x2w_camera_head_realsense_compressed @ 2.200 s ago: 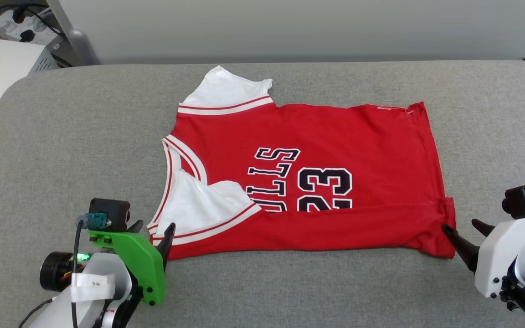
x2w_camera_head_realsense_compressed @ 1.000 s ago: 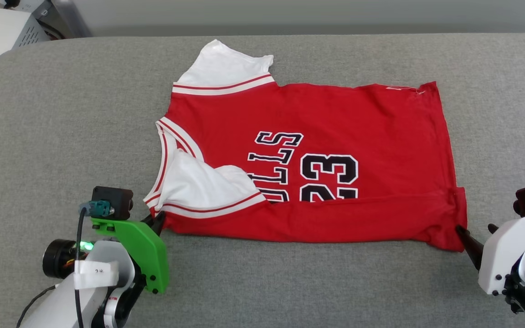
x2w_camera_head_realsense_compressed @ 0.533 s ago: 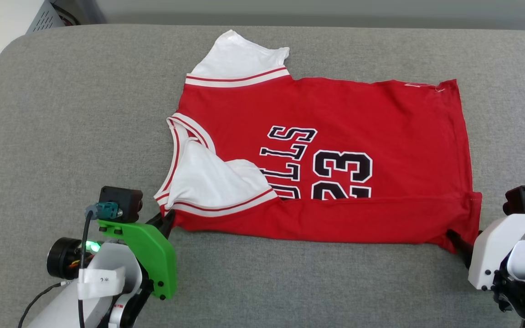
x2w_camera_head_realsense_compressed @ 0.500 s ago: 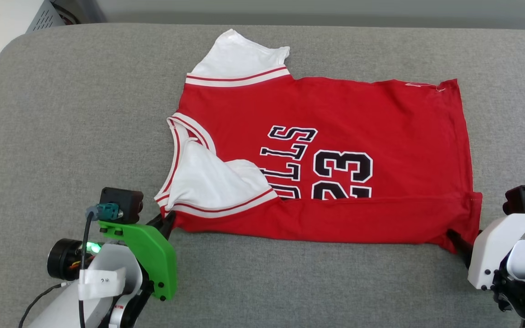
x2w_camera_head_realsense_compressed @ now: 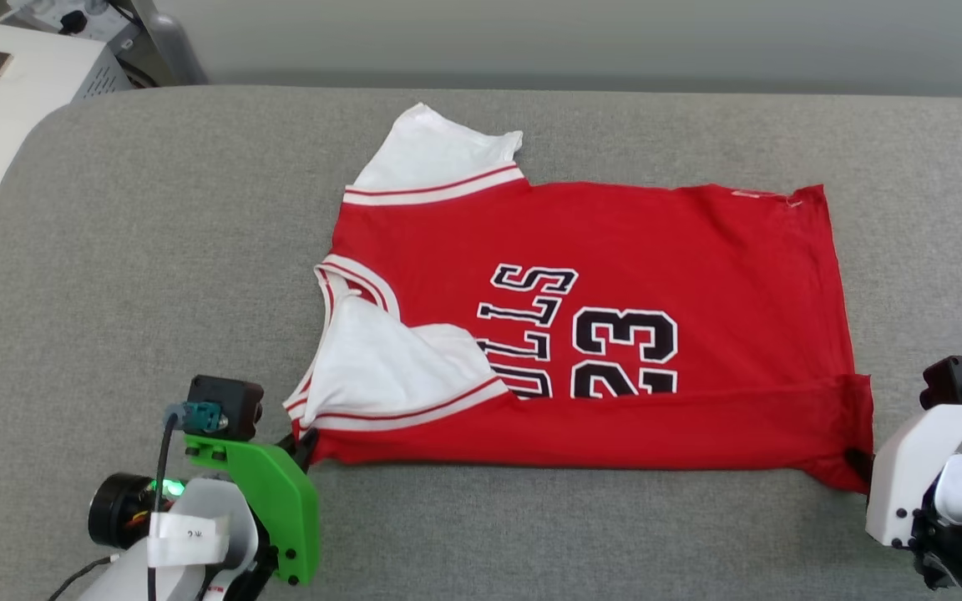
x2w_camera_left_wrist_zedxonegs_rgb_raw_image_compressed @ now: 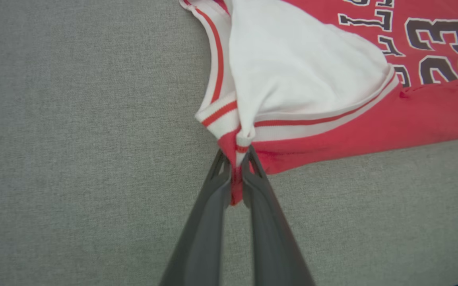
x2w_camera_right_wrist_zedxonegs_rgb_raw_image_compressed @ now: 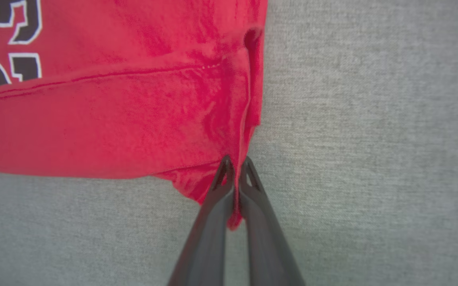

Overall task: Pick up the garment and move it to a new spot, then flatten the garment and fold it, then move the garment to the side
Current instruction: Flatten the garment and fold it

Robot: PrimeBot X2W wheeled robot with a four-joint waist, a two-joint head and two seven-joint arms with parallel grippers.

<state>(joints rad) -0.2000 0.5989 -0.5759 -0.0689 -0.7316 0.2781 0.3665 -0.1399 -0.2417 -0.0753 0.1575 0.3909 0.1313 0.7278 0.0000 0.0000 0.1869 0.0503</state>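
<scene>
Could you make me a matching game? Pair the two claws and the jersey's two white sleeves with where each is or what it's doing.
1 left gripper
2 right gripper
3 far sleeve
4 near sleeve

A folded over the red front of the jersey
B shut on the hem corner
C spread on the grey surface
D shut on the corner by the near sleeve

Pairs: 1-D, 2-B, 3-C, 4-A

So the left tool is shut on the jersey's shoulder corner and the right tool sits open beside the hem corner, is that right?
Not quite: the right tool is shut on the hem corner of the jersey, with red cloth pinched in it, as the right wrist view shows. The left tool is shut on the shoulder corner, as you said.
</scene>
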